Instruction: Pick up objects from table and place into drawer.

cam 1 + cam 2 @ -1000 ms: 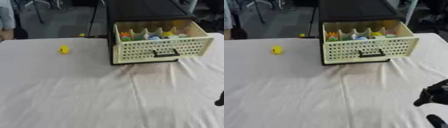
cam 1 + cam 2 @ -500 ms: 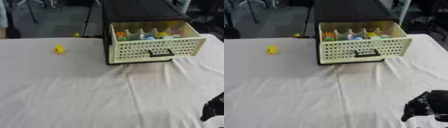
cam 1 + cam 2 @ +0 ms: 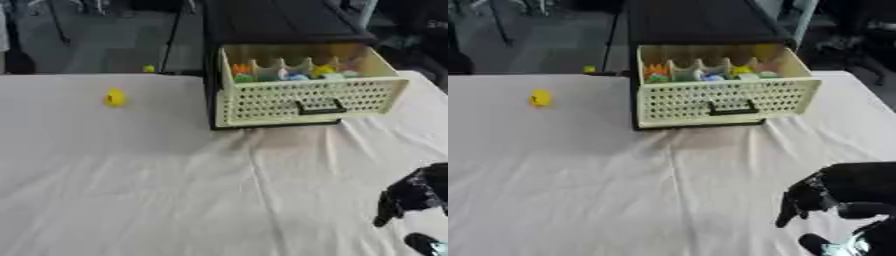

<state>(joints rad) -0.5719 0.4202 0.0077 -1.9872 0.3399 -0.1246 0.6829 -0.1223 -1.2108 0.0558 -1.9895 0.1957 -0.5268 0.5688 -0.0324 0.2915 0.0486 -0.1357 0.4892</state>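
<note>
Your right hand (image 3: 826, 196) hovers near the table's (image 3: 579, 190) lower right, well in front of the open drawer (image 3: 726, 100); whether it is clenched, you cannot tell. The small yellow object (image 3: 540, 97) lies well left of the drawer.

Table (image 3: 131, 190) covered in white cloth, matt, creased in soft folds running toward 6 o'clock from the cabinet. Drawer (image 3: 726, 101) looked like cream plastic, its front perforated in a fine grid, with a dark handle (image 3: 730, 109). Cabinet (image 3: 271, 20) was black, smooth, with a dull sheen on top. Small yellow object (image 3: 115, 97) at 10 o'clock looked smooth, faintly glossy. Right hand (image 3: 833, 192) at 4 o'clock was matt black, hard-surfaced.
</note>
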